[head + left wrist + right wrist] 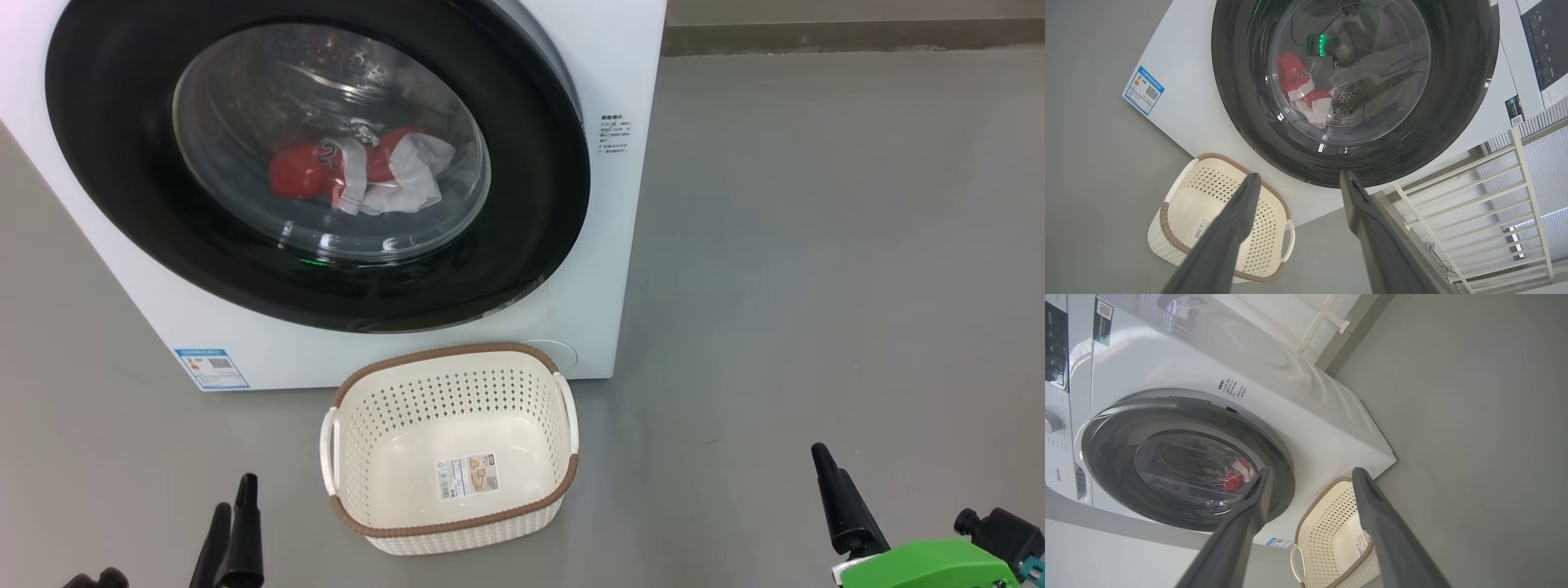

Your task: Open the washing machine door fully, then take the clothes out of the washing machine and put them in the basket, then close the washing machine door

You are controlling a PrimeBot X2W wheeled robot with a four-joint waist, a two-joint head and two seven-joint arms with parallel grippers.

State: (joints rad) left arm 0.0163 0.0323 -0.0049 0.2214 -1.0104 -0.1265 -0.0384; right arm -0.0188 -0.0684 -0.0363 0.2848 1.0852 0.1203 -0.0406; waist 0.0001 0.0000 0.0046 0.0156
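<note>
The washing machine (624, 245) stands ahead of me, and its door (122, 204) lies flat against the white front. Behind the glass, the clothes (359, 167) lie in a red and white heap in the drum. On the floor just before the machine sits the basket (449, 449), with only a barcode sticker inside. My left gripper (233, 492) hangs low at the basket's left; my right gripper (894, 490) is off to its right. The left wrist view has the left gripper (1299, 175) open below the door (1241, 102), near the basket (1208, 192). The right gripper (1313, 470) is open too, before the door (1114, 457) and basket (1331, 522).
Grey floor (816, 245) spreads to the right of the machine up to a wall base (849, 37). A blue label (211, 369) marks the machine's lower left corner. A white metal rack (1474, 204) stands beside the machine.
</note>
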